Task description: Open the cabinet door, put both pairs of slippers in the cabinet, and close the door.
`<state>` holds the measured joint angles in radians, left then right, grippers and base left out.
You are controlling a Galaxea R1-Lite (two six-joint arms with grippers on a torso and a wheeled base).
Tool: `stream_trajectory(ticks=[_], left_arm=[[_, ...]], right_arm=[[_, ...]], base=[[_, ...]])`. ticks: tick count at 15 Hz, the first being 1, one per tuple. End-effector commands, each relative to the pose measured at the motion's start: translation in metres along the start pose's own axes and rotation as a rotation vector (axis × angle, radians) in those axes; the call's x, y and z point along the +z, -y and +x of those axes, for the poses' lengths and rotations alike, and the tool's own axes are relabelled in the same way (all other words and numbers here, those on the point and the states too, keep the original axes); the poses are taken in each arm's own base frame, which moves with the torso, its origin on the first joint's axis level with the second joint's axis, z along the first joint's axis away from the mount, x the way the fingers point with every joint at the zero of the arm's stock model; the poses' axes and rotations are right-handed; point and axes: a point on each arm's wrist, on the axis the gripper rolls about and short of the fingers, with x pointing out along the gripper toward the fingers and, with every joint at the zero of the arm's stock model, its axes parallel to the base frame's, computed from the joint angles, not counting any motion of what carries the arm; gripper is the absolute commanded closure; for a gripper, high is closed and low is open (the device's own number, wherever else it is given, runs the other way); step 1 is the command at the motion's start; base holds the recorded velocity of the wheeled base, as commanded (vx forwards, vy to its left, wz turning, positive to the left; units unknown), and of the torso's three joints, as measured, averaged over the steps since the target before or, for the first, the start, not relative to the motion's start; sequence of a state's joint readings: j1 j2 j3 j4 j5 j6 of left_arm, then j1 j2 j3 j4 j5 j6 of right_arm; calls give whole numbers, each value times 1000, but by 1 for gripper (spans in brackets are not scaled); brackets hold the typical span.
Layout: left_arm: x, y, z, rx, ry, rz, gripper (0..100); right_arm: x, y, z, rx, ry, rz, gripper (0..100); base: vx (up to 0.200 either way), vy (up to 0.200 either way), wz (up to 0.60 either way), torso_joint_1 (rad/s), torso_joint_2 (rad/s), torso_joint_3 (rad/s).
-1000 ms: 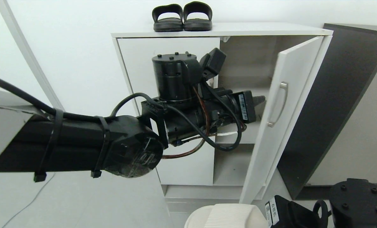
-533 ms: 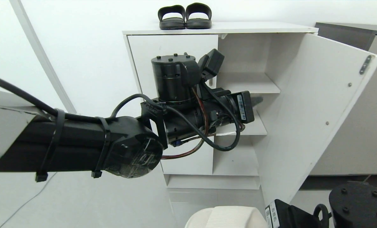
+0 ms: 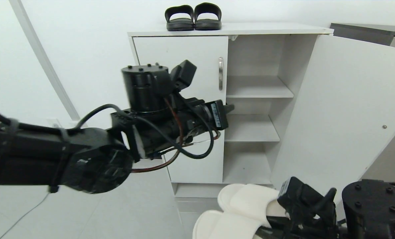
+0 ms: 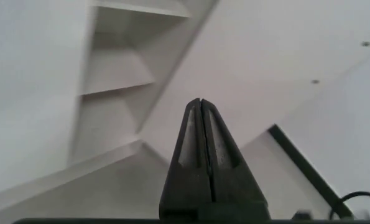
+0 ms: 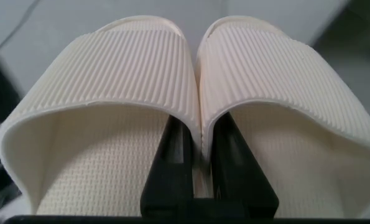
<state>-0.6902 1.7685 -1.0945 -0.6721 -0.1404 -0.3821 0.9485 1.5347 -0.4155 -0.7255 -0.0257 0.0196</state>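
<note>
Clamped on white slippers (image 3: 240,199) with right gripper (image 5: 200,127); left gripper (image 4: 200,109) pressed together, empty; risk of snagging middle shelf (image 3: 252,132), losing pinch.

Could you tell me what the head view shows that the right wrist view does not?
Head view's own: the cabinet with its right door swung open, the shelves inside, black slippers on its top, and the left gripper, shut, held up before the cabinet. Right wrist view's own: the right gripper and its fingers, one inside each of the white slippers, pinching their adjoining side walls. Shared: the white slippers, held by the right gripper.
</note>
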Motion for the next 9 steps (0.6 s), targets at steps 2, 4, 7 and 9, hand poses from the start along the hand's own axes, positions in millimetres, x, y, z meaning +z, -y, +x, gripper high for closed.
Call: stream_trajectory(ticks=[2, 4, 7, 9], left_arm=[[12, -15, -106, 245, 100, 37, 100], [0, -33, -148, 432, 122, 52, 100], [-39, -35, -248, 742, 257, 69, 100], [-65, -23, -297, 864, 344, 85, 100]], right_arm=[[2, 12, 19, -258, -1, 170, 100], [3, 19, 24, -342, 5, 197, 100], [4, 23, 39, -459, 7, 201, 100], [1, 24, 46, -463, 13, 201, 100]], base=[[0, 0, 0, 0, 0, 0], [0, 0, 0, 0, 0, 0], [0, 0, 0, 0, 0, 0], [0, 0, 0, 0, 0, 0]])
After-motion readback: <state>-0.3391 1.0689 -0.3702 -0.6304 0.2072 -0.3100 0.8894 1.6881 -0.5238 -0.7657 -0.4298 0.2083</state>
